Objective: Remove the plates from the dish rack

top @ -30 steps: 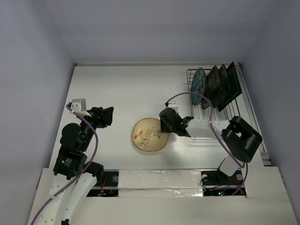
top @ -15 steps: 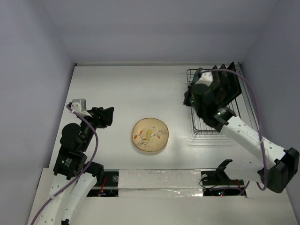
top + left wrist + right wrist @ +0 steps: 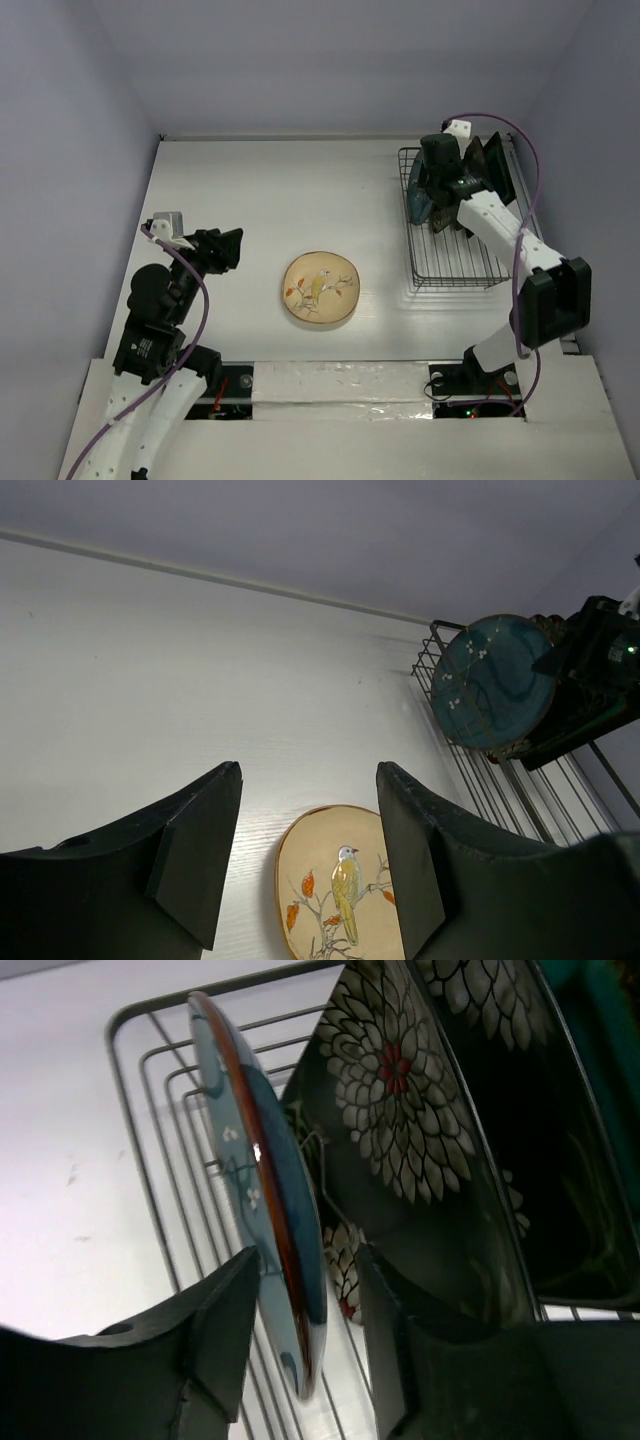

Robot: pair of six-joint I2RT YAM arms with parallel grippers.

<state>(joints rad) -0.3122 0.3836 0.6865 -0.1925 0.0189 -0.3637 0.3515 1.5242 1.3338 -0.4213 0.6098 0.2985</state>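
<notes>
My right pincer point(image 3: 305, 1270) stands open astride the rim of the teal plate point(image 3: 262, 1180), one finger to each face, gripping nothing yet. The plate stands on edge in the rack point(image 3: 455, 268), with the black flowered plate point(image 3: 400, 1090) just beyond my right-hand finger. I judge I should reach deeper over the rim, keep that finger off the black plate, close squarely, then lift straight up out of the wires before swinging away
</notes>
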